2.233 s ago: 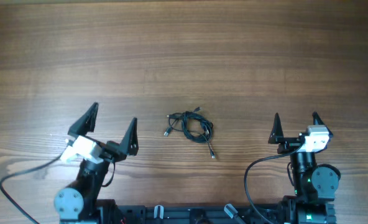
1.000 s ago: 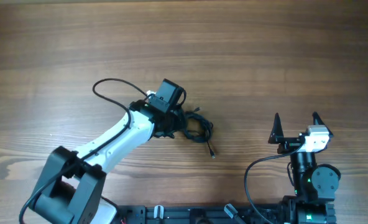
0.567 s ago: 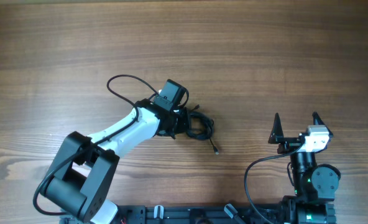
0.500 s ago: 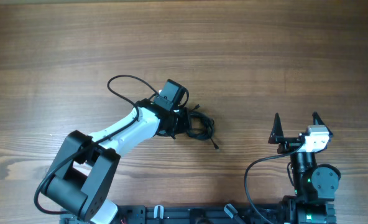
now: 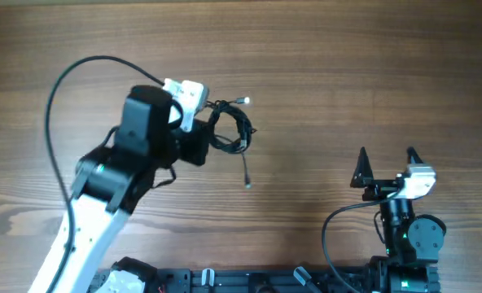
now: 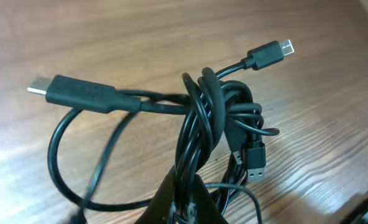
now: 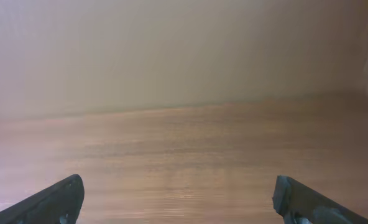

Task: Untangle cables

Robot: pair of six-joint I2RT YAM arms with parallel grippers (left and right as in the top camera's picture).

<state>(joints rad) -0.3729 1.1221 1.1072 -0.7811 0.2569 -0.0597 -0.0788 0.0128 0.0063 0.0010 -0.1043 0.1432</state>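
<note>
Left tool [image 5: 202, 140] pinches cables [image 5: 233, 130]; right tool [image 5: 387, 163] spread.

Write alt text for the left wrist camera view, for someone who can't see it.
A knotted bundle of black cables, pinched at the bottom between the left fingers, fills the view. Three plug ends stick out, over a wooden table.
</note>
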